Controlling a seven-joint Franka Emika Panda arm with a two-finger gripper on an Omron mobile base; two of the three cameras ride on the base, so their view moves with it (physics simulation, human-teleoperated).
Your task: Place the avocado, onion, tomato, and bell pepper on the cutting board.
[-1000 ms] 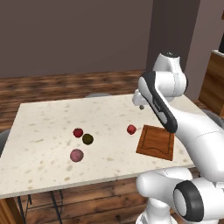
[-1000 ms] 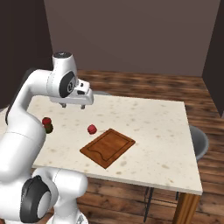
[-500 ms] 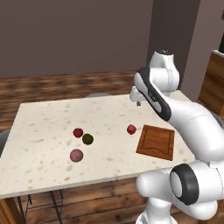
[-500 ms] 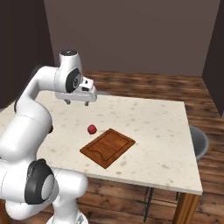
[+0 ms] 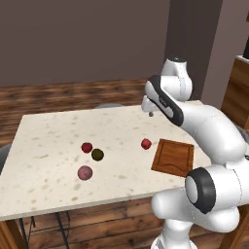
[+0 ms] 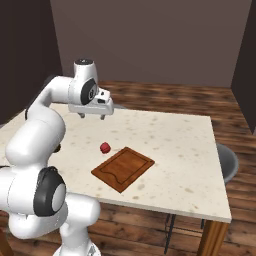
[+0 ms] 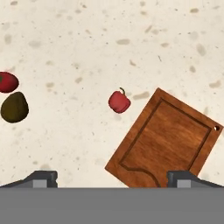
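speckled table, bell pepper below open tool, cutting board beside

Table: big, pale, with little brown specks. It stands on a wood floor.
Cutting board: flat brown wood. It lies near the right edge of the table. Nothing is on it.
Red thing by the board: small and round. It sits just left of the board, not touching it.
Avocado: very dark ball in the middle of the table.
Other red thing: small ball just up and left of the avocado.
Onion: dull pink ball, closer to the front edge, near the avocado.
Arm: white, bent over the table's right side.
Gripper: up in the air above the table, holding nothing.
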